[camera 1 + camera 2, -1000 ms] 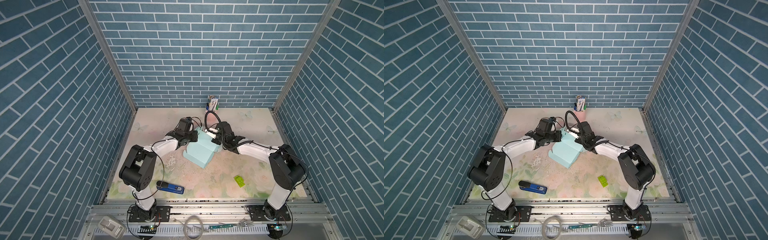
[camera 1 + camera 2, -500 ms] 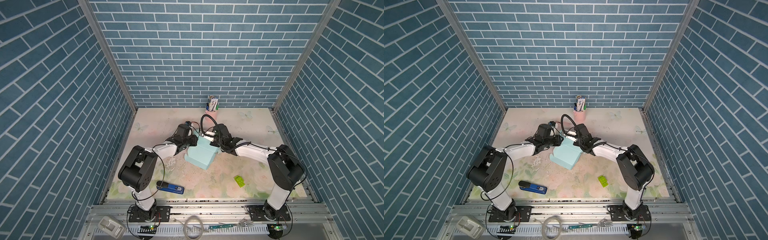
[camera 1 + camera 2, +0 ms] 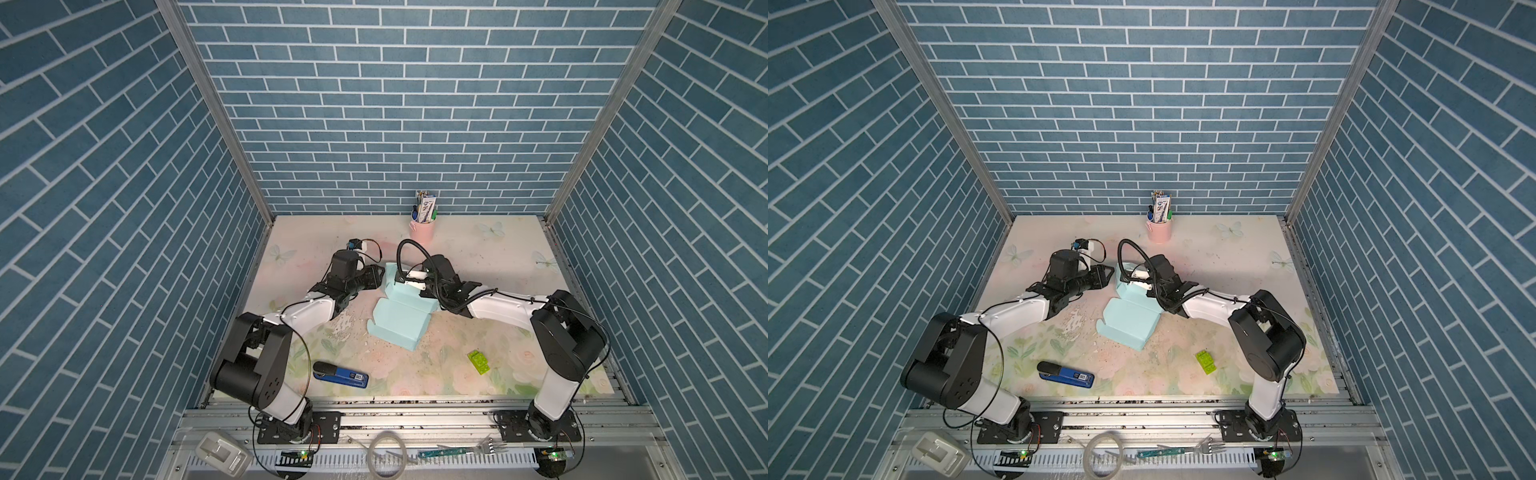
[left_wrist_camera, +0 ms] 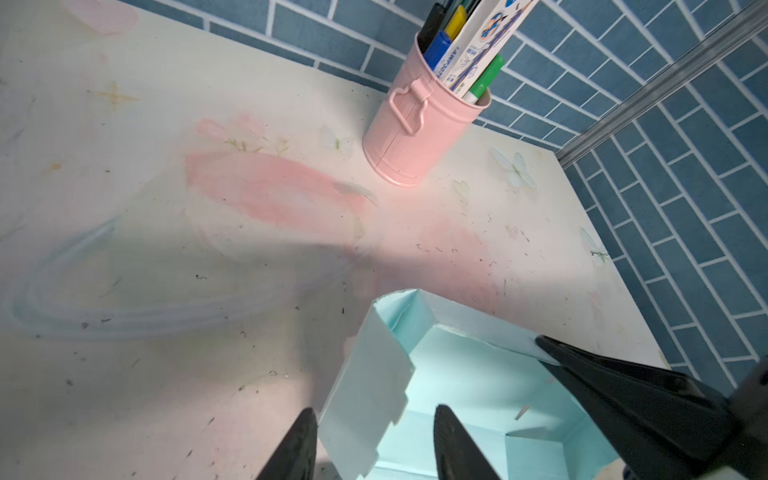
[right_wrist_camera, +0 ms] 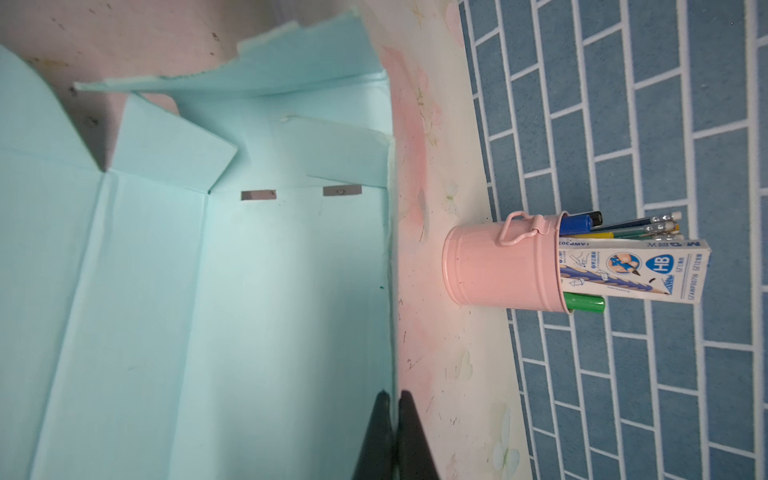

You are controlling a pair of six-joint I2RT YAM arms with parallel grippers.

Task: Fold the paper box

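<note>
Mint paper box (image 5: 208, 291) is cropped in wrist views, right end effector (image 5: 395, 395) clamping its wall, left end effector (image 4: 374, 409) apart.

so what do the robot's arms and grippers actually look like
Both arms have white links between bulky black joint housings: left arm, right arm. Thin black cables run along them, with a looped black hose at the right wrist. The left gripper and right gripper have black, tapered, pointed fingers.

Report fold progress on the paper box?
Done: paper box creased, far wall raised. In hand: right gripper pinches that wall; left gripper open astride the side flap. To do: flap tabs not in the slots, lid panel lying open.
</note>
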